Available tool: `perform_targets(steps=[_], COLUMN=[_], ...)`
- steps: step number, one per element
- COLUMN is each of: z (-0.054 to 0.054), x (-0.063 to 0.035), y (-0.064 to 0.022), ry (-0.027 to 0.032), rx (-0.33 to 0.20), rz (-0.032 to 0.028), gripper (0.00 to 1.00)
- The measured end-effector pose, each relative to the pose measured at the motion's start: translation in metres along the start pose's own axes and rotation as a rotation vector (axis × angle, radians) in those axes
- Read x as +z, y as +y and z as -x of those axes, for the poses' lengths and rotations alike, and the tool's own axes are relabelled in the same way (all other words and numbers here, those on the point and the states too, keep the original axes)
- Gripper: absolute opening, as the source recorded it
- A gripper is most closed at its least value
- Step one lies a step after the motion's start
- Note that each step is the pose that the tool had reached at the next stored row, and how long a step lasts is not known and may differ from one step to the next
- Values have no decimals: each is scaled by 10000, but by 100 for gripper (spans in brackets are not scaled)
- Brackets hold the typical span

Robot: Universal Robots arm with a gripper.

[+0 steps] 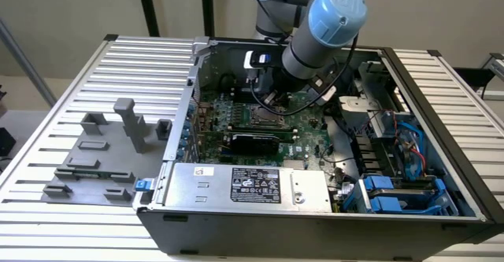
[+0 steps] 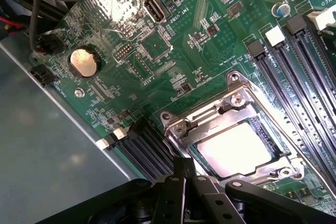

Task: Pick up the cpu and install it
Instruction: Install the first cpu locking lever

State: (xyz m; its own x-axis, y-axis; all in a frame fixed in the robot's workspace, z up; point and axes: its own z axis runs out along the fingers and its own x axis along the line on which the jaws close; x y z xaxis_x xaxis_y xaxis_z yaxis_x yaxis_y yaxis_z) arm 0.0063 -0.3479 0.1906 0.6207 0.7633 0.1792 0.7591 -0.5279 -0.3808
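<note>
Hovering with the gripper (image 2: 181, 174) pinched shut on nothing just above the socket (image 2: 231, 129), where the cpu (image 2: 236, 148) is already lying inside the metal frame on the motherboard (image 2: 173, 40). Judging the install step as in hand or all but done, calling next for careful clearing without nudging the chip. Reading "INT_USB2" beside a connector (image 2: 153, 10).

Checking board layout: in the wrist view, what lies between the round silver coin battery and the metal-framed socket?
Bare green motherboard with small chips and connectors fills the stretch from coin battery to socket, seen in the wrist view.
</note>
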Motion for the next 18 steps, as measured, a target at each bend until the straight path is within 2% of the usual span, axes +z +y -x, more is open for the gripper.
perform_targets(steps=[12,18], z=[74,82], x=[-31,-23], y=[-123,-149], ry=[29,30], rx=[-9,-6], rz=[-25,-24], gripper=[11,11])
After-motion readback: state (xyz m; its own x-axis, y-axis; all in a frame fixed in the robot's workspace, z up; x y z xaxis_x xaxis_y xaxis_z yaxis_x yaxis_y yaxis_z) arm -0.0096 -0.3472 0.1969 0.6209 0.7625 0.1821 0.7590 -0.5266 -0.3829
